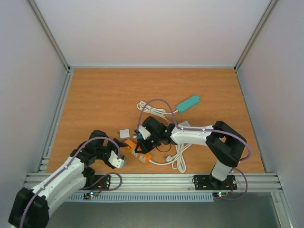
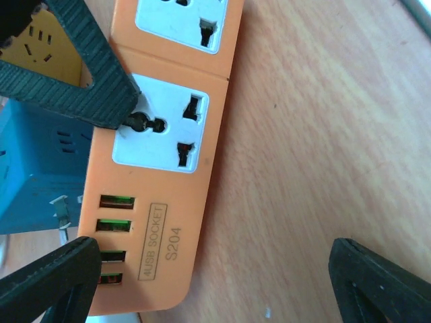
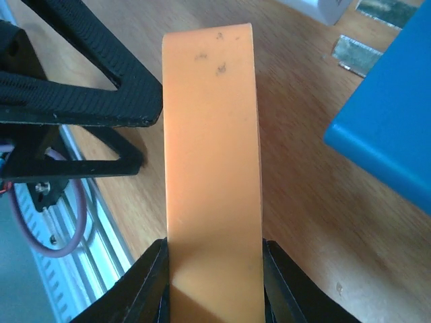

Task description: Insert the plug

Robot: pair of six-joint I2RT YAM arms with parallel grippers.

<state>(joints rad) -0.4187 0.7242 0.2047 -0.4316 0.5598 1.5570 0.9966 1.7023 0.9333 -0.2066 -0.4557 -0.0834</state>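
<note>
An orange power strip (image 1: 142, 156) lies on the wooden table at front centre. The left wrist view shows its white sockets and USB ports (image 2: 168, 222). My right gripper (image 1: 141, 137) is shut on the strip's socket face and back, with its jaws (image 3: 214, 266) pressing both. My left gripper (image 1: 122, 154) is open and empty, hovering over the strip's USB end (image 2: 215, 269). A small white plug (image 1: 124, 133) lies on the table just left of the strip, held by neither gripper. A blue cube adapter (image 2: 34, 168) sits beside the strip.
A teal power strip (image 1: 188, 103) with a coiled white cable (image 1: 178, 154) lies behind and right of the right arm. The metal rail (image 1: 156, 180) runs along the near edge. The blue cube (image 3: 390, 128) is close to the right gripper.
</note>
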